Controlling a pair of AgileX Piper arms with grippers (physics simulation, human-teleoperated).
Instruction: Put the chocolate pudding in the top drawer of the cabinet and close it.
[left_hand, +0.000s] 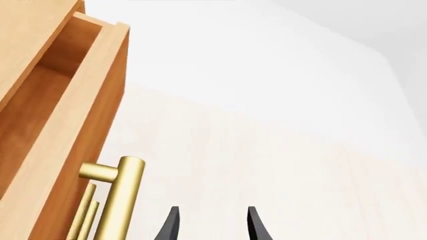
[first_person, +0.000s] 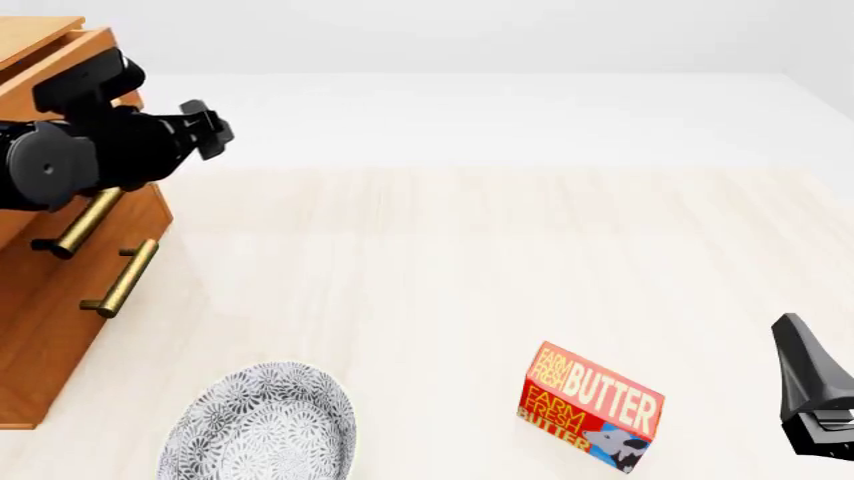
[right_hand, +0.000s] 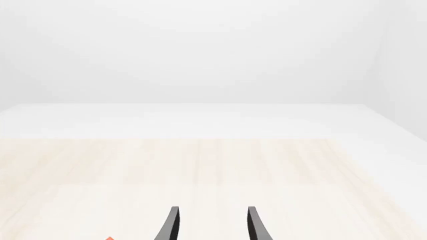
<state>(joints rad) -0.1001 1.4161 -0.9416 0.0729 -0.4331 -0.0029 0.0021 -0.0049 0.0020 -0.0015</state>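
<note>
The cabinet stands at the table's left edge. Its top drawer is pulled open, and the part of its inside that shows holds nothing. Its brass bar handle lies just beside my left gripper, which is open and holds nothing. In the front view the left gripper hangs in front of the top drawer, above the handle. My right gripper is open and empty, low at the front right. The chocolate pudding is out of view.
A red-orange butter box lies at the front, left of the right gripper. A grey patterned plate sits at the front left near the cabinet. The lower drawer's handle shows below the top one.
</note>
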